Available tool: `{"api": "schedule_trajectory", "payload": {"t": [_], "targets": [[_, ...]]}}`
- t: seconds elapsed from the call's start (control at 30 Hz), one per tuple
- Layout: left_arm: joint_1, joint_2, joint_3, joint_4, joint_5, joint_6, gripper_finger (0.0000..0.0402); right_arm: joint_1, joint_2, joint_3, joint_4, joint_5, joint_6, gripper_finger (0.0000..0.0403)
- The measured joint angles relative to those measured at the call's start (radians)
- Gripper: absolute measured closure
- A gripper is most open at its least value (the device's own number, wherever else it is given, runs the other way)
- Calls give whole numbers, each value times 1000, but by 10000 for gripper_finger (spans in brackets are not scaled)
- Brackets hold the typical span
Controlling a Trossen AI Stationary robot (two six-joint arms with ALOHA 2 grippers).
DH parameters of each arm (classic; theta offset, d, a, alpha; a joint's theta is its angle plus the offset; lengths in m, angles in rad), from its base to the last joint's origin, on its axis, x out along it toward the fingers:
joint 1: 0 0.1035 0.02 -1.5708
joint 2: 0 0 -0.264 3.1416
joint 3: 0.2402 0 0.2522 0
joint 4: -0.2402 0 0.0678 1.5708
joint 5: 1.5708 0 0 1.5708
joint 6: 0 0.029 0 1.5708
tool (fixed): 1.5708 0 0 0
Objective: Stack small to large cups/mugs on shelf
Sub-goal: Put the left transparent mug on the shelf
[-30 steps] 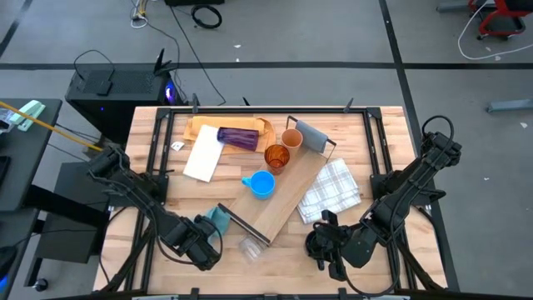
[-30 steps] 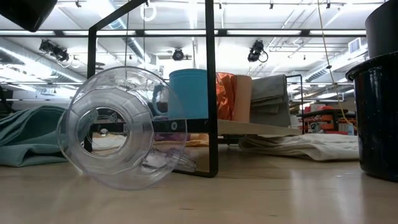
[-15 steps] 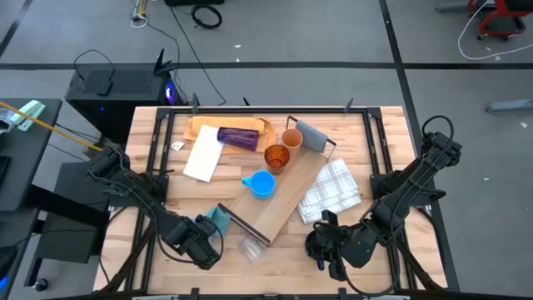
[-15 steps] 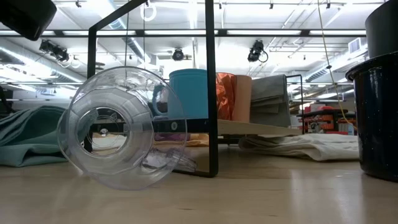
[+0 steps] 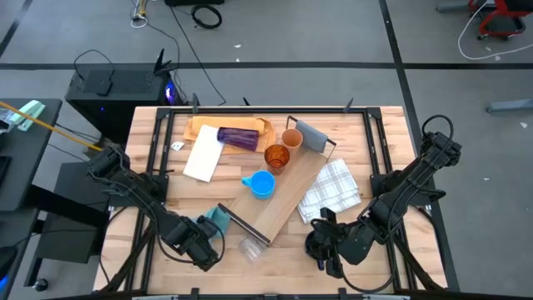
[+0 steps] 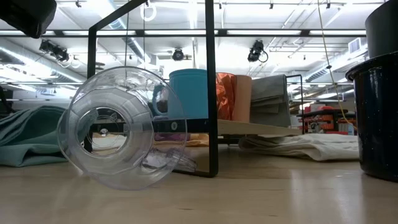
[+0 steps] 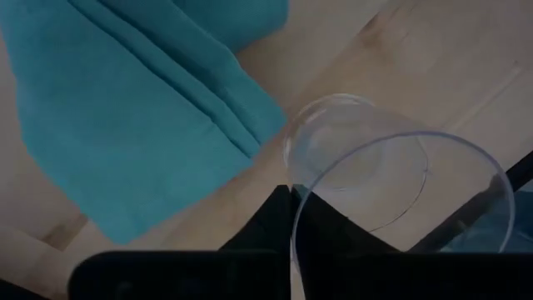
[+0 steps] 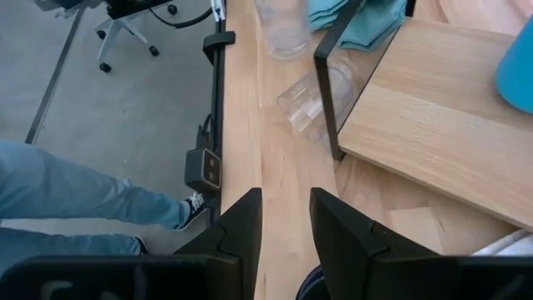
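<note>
Lying on its side at the shelf's (image 5: 279,196) seven o'clock end, a clear cup (image 5: 249,247) faces the left gripper (image 5: 202,242), grip unclear; right gripper (image 8: 281,218) spread.

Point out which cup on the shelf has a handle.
The light blue mug, nearest the shelf's open end; the amber cup and tan cup have none.

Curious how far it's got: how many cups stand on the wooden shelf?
3. The light blue mug at the middle of the shelf, the amber translucent cup beyond it, the tan cup by the grey cloth at the end. None seems hidden.
</note>
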Motion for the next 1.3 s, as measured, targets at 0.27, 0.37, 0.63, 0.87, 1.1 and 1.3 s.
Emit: {"api": "schedule_trajectory", "payload": {"t": [0.27,0.37,0.63,0.87,1.1,1.3], "targets": [[16,-53,40,-45,2,36,391,-4,0,0,0,0,-3,292],[31,-83,90,-103,-1,72,394,-4,0,0,0,0,-4,292],[59,-147,284,-292,-39,177,395,-3,0,0,0,-1,-2,292],[120,-148,516,-487,-81,316,393,-3,0,0,0,-1,-2,292],[284,-150,698,-607,-190,542,392,-3,0,0,0,0,-1,292],[500,-146,694,-574,-168,801,394,-3,0,0,0,-1,0,292]]}}
